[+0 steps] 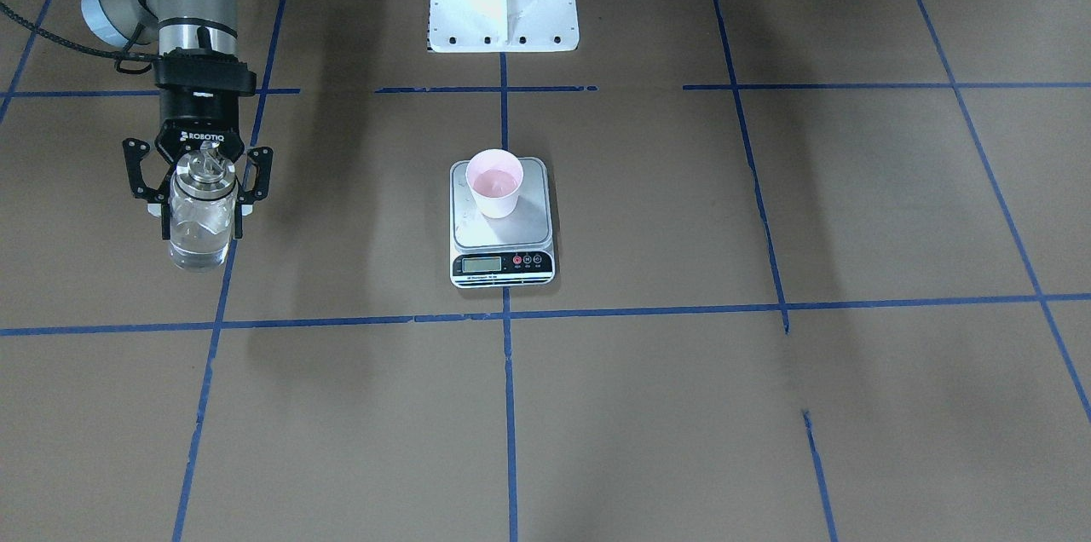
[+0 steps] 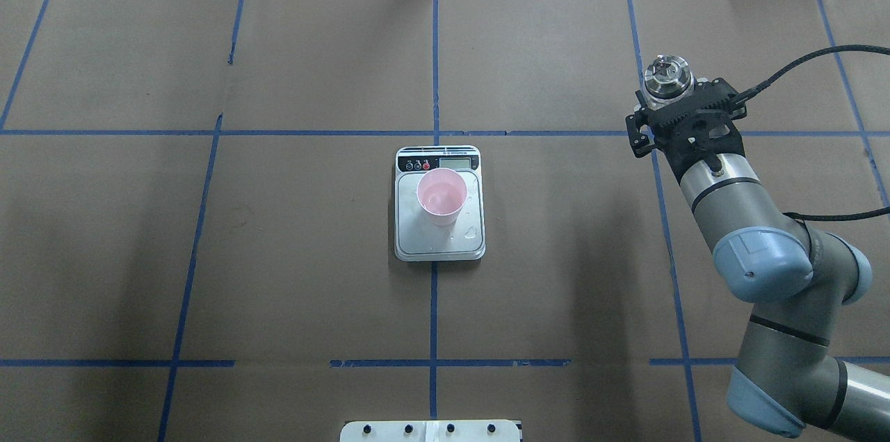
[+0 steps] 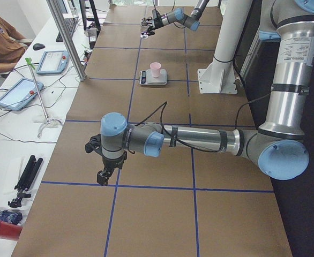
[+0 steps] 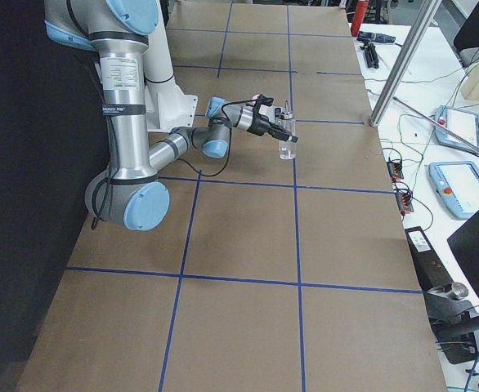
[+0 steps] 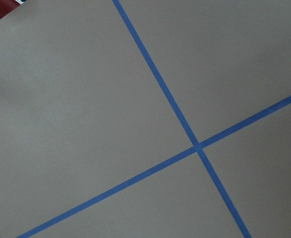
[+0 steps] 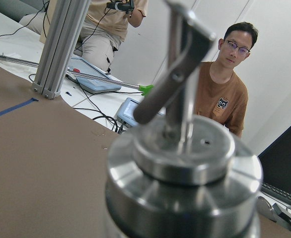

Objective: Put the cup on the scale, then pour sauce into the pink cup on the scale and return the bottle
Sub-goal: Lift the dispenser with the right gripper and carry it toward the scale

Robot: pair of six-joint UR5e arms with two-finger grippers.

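Note:
The pink cup [image 1: 494, 181] stands upright on the far part of the scale [image 1: 503, 262] at the table's middle, with clear sauce in its bottom; both also show in the overhead view, cup [image 2: 441, 195] on scale [image 2: 410, 240]. The glass bottle [image 1: 202, 222], with clear sauce inside, is held upright at the table's right side, its base well clear of the paper. My right gripper [image 1: 202, 228] reaches in level around it, fingers against its sides. The metal cap [image 6: 185, 188] fills the right wrist view. My left gripper [image 3: 104, 174] hangs far left over bare paper; it is open.
The white robot pedestal [image 1: 503, 5] stands behind the scale. Small drops lie on the scale's platform [image 2: 473, 232]. Blue tape lines cross the brown paper. A metal post [image 4: 399, 65], tablets and cables lie past the far edge, where a person [image 6: 225, 94] sits.

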